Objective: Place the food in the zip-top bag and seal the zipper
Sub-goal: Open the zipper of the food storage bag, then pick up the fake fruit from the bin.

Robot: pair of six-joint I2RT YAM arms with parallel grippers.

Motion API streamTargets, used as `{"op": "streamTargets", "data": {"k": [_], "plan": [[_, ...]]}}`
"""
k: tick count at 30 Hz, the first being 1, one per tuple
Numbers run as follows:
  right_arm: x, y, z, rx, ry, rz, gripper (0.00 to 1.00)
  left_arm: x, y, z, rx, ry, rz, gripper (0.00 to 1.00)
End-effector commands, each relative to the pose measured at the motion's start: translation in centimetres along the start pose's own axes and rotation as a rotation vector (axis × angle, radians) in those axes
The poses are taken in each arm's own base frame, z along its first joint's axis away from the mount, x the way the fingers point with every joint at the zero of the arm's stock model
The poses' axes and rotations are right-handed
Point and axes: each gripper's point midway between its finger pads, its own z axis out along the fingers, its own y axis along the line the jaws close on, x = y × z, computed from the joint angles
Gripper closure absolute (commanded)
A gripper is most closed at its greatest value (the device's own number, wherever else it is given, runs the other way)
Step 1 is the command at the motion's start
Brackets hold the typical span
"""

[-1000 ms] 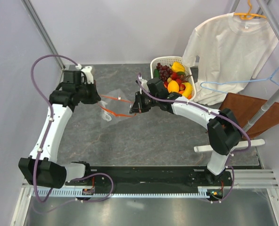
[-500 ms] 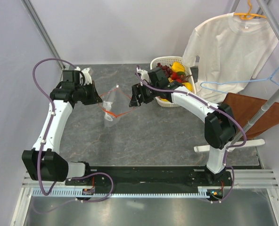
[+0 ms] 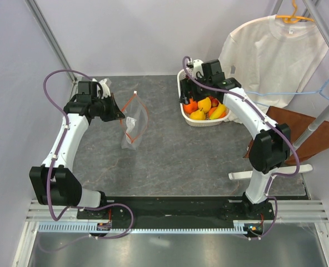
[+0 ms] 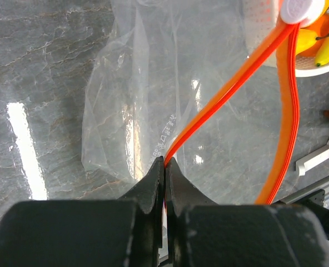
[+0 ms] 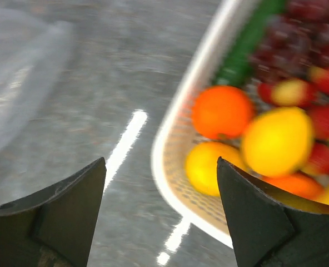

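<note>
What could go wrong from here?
The left claw pinches only the orange-red zipper strip of the clear crinkly plastic bag, so a dropped fruit could tear it free. The open right claw hangs over the rim of the white slotted basket; descending could snag it instead of the round orange toy fruit.

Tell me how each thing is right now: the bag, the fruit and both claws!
zip-top bag: empty, hanging from the left gripper
zipper: unsealed, strips apart
food: in the white basket
left gripper: shut on the zipper
right gripper: open, holding nothing, at the basket's edge
</note>
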Motion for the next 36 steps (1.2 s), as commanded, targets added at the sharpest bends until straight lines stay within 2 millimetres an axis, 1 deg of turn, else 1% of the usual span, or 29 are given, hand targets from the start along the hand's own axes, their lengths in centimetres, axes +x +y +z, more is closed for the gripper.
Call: {"op": "streamTargets", "data": {"k": [1,2,3,4,5,7,9,10,16,17,26,35,36], "plan": [[-0.3,-5.1,-2.7,0.249,0.011,-0.071,0.15,-0.9,-0.7,0.0,0.035,-0.034,-0.02,0.98],[0.8,-5.7,-2.4,0.262,0.036,-0.066,0.18,-1.0,-0.7,0.0,0.037,-0.036,-0.017,0.98],[1.1,-6.8,-2.5,0.297,0.04,-0.051,0.19,-0.9,-0.8,0.0,0.04,-0.035,-0.02,0.98],[1.6,-7.1,-2.5,0.308,0.047,-0.041,0.2,-1.0,-0.9,-0.1,0.041,-0.038,-0.022,0.98],[2.7,-7.4,-2.3,0.312,0.066,-0.027,0.21,-1.1,-1.0,-0.2,0.048,-0.04,-0.02,0.98],[3.0,-8.4,-2.3,0.346,0.053,-0.012,0.22,-1.0,-1.1,-0.2,0.05,-0.04,-0.023,0.98],[3.9,-8.7,-1.8,0.348,0.059,-0.001,0.22,-1.0,-1.1,-0.2,0.05,-0.041,-0.022,0.98],[4.2,-9.3,-1.6,0.374,0.065,0.002,0.21,-0.9,-1.0,-0.2,0.05,-0.04,-0.023,0.98],[6.4,-9.8,0.4,0.358,0.122,0.022,0.21,-0.9,-1.2,-0.4,0.054,-0.043,-0.019,0.98],[6.5,-9.4,0.8,0.333,0.125,0.024,0.21,-0.9,-1.1,-0.4,0.053,-0.045,-0.017,0.98],[8.5,-9.3,3.1,0.307,0.173,0.114,0.2,-0.9,-1.0,-0.1,0.05,-0.04,-0.023,0.98],[11.1,-9.3,5.6,0.304,0.232,0.181,0.13,-0.9,-0.9,0.2,0.05,-0.034,-0.028,0.98],[11.7,-9.3,6.0,0.305,0.244,0.184,0.13,-0.9,-0.9,0.3,0.051,-0.032,-0.027,0.98]]}}
